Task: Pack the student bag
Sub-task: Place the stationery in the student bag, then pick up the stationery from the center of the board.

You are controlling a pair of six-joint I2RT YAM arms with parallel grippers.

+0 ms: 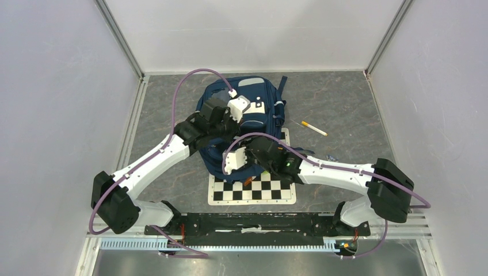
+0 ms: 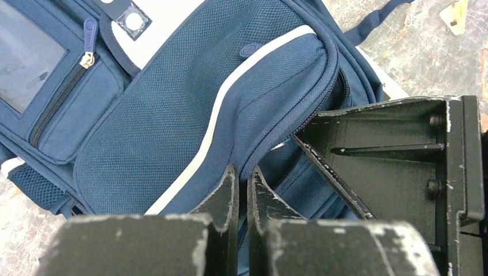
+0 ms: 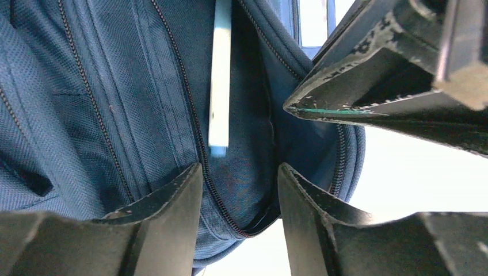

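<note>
Where the left gripper [image 2: 243, 187] meets the student bag [image 2: 172, 115], its two scuffed black fingers [image 2: 223, 198] stand drawn almost together with only a thin slit between them. Their tips sit at the bag's zip seam, and we cannot tell whether cloth is caught in that slit. Our right gripper [image 3: 239, 192] is spread, its wedge-shaped fingers straddling the bag's zipped rim without pinching it. In the left wrist view a black angular part [image 2: 397, 155], chipped white along its edges, crowds in from the right and hides some of the bag; we cannot tell what it belongs to.

The bag is navy woven fabric, with fine mesh over its bulging front pocket. A curved pale stripe [image 2: 216, 115] crosses the pocket, and a zip pull [image 2: 86, 57] hangs beside a clear window pocket [image 2: 23, 63]. Between the bag's zip lines we see a slim pale stick [image 3: 220, 80]; what it is we cannot tell.

Under the bag's near end lies a black-and-white checkerboard [image 1: 253, 194]. Right of the bag, and apart from it, lies a white pen [image 1: 314, 129] with a yellow tip. The bag lies on a grey marbled table [image 1: 357, 103], toward its far side, within plain white walls [image 1: 259, 29].
</note>
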